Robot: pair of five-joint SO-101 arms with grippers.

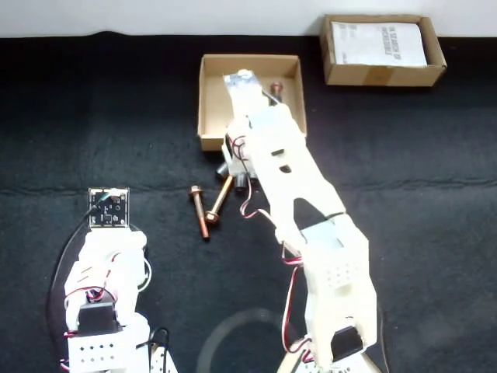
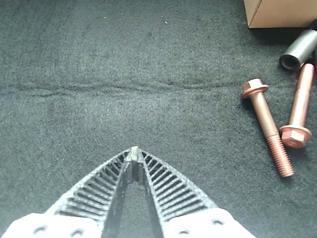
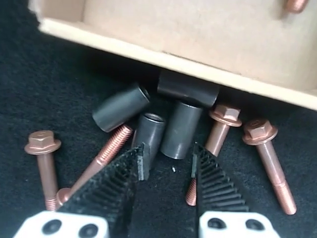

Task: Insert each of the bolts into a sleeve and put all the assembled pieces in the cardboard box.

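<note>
**Sleeves crowd the box wall, bolts on both sides**

The cardboard box (image 1: 208, 101) sits at the far middle of the table. A second box (image 1: 380, 75) stands behind it to the right, with a paper sheet (image 1: 379, 43) inside. Four sleeves (image 3: 181, 131) cluster against the first box's near wall, touching one another. Two bolts (image 1: 200, 214) lie to their left, and two more bolts (image 3: 267, 158) lie on the cluster's other side. What seems to be another bolt (image 1: 276, 89) lies inside the box.

You see bolts (image 3: 270, 163) of copper-toned metal with a soft sheen, sleeves (image 3: 121, 106) of dark, smooth, matt metal, a cardboard box (image 3: 198, 34) of plain matt card, and fuzzy black cloth (image 2: 99, 74) beneath; the right gripper (image 3: 170, 161) has ribbed black plastic fingers (image 3: 109, 188)
</note>
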